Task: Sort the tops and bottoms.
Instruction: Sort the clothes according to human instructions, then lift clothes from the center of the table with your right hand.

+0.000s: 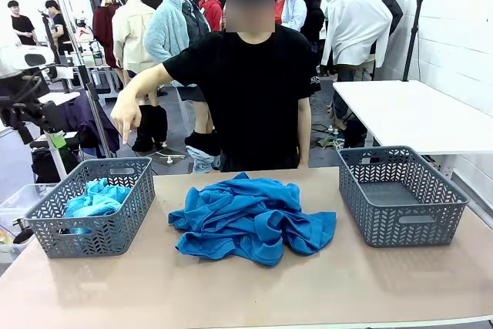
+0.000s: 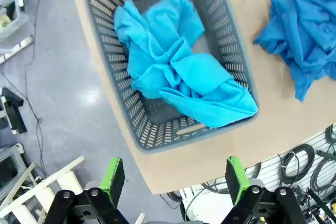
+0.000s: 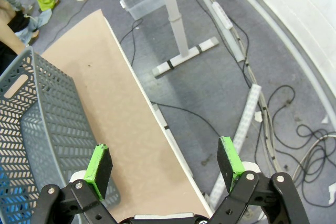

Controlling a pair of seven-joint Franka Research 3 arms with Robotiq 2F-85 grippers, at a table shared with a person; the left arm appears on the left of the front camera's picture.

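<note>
Hanging spread wide with nothing between its green pads, the left gripper (image 2: 174, 182) looks down over the table edge. Just beyond its fingertips sits a grey lattice-walled plastic basket (image 2: 118, 82) holding a crumpled turquoise cloth garment (image 2: 178, 72). Farther off, up and to its right, lies the heap of bright blue soft-cloth shirts (image 2: 304, 35). The right gripper (image 3: 165, 166) is likewise spread and empty, with a second grey plastic basket (image 3: 37, 119) to its left.

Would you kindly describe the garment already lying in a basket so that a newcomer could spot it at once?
On the tan table, find the grey basket at the robot's left end. In it lies a crumpled turquoise garment, paler than the deeper blue pile heaped loose at the table's middle.
</note>
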